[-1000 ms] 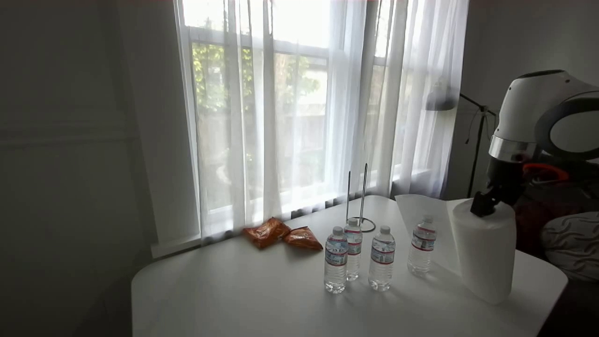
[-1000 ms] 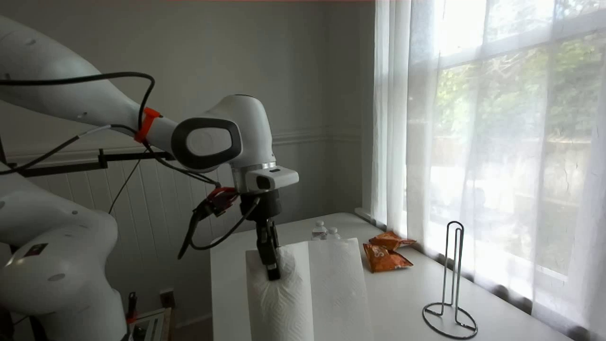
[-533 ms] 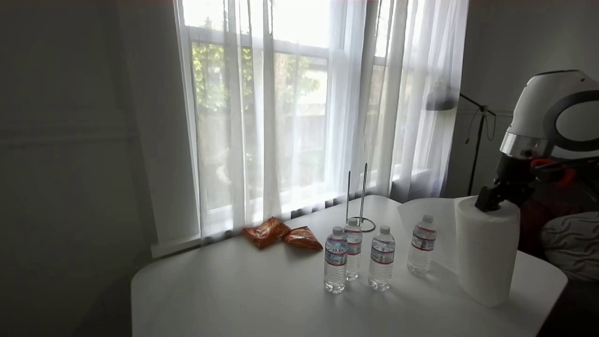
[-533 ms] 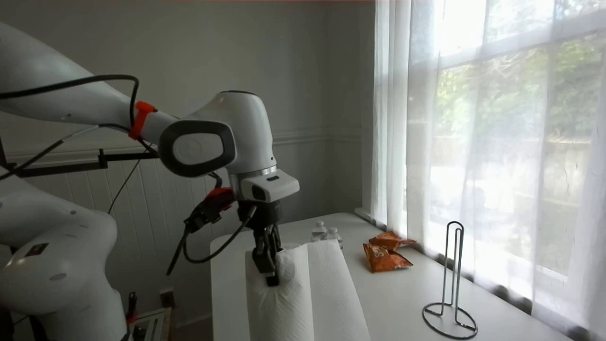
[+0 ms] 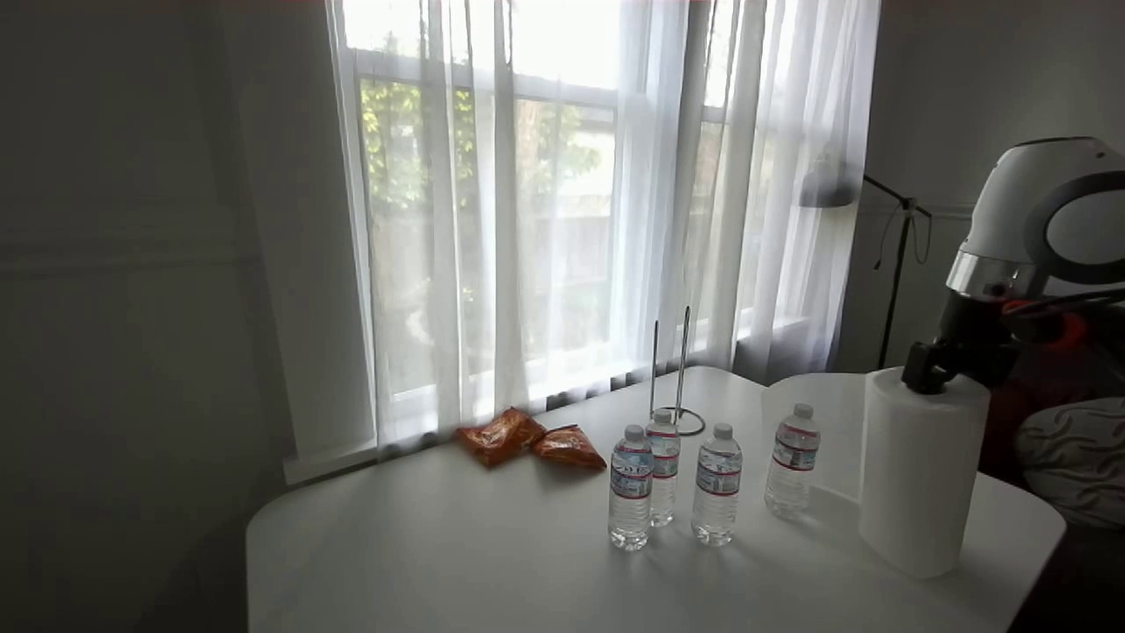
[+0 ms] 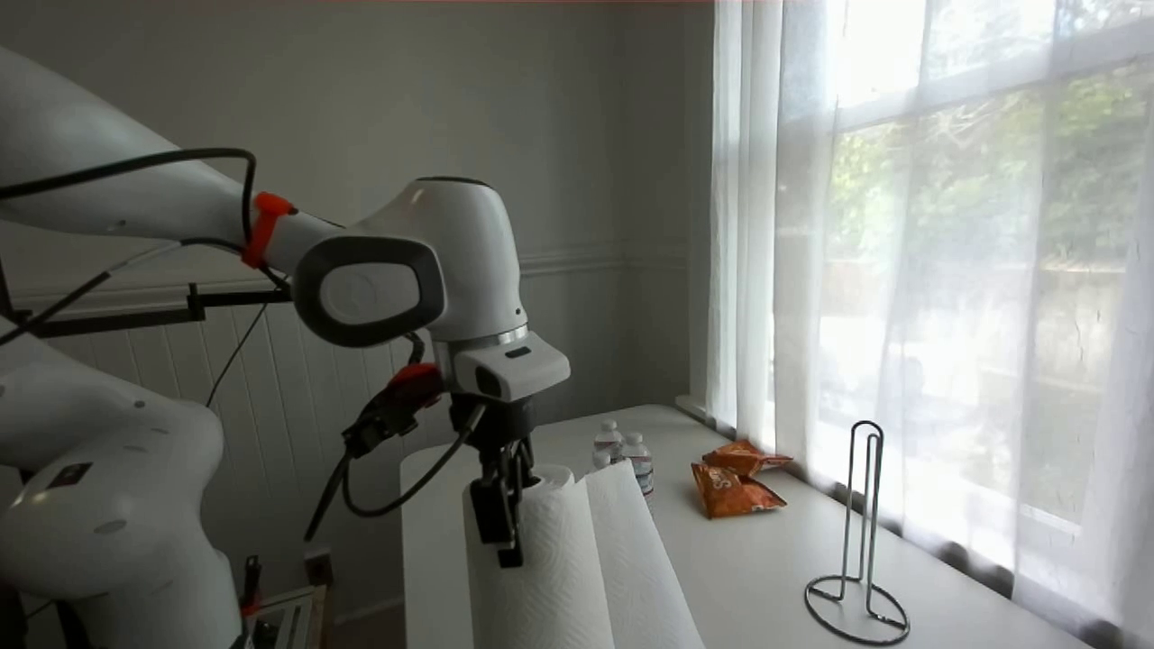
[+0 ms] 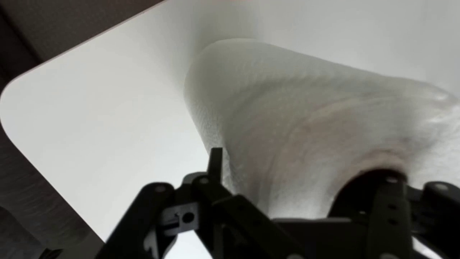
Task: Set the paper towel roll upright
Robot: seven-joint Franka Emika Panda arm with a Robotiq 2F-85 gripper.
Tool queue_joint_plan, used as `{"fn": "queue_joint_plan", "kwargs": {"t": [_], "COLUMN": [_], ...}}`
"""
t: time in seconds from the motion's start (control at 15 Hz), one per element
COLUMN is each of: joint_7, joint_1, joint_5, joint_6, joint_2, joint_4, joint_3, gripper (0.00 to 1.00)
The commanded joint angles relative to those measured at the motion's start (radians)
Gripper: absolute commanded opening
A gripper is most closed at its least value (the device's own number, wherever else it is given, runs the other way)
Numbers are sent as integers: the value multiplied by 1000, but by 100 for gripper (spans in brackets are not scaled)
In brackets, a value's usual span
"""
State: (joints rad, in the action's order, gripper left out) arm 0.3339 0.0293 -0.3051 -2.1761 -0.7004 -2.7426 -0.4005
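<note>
On the desk [image 5: 527, 563], near its rounded corner, your paper towel roll [image 5: 918, 483] looks upright; the end effector [image 7: 302, 176] has its jaws apart, one inside the roll's hollow, one outside. Releasing seems in hand; next, rise straight up without tipping it.

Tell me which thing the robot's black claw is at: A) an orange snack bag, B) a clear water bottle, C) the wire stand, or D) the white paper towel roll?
D: both exterior views show the gripper at the top end of the white paper towel roll.
</note>
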Motion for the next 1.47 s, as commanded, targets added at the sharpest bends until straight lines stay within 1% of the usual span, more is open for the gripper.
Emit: {"fn": "queue_joint_plan", "kwargs": {"t": [0.0, 0.33, 0.8, 1.0, 1.07, 1.13, 1.2, 1.27, 1.33, 1.4], "joint_7": [5, 4, 6, 12, 13, -61, 10, -61, -63, -64], "joint_1": [-7, -40, -67, -80, -86, -195, -104, -221, -225, -244], "joint_5": [-5, -8, 16, 5, 2, 98, 18, 107, 122, 135], "joint_6": [12, 18, -8, 0, 5, -10, 11, -9, -3, 1], "joint_2": [-32, -52, -94, -129, -143, -117, -161, -140, -142, -151], "joint_4": [0, -9, -11, -12, -12, -12, -6, -10, 2, 5], "joint_3": [-16, -26, -76, -73, -65, 39, -41, 69, 84, 112], "gripper": [100, 100, 100, 100, 100, 100, 100, 100, 100, 100]}}
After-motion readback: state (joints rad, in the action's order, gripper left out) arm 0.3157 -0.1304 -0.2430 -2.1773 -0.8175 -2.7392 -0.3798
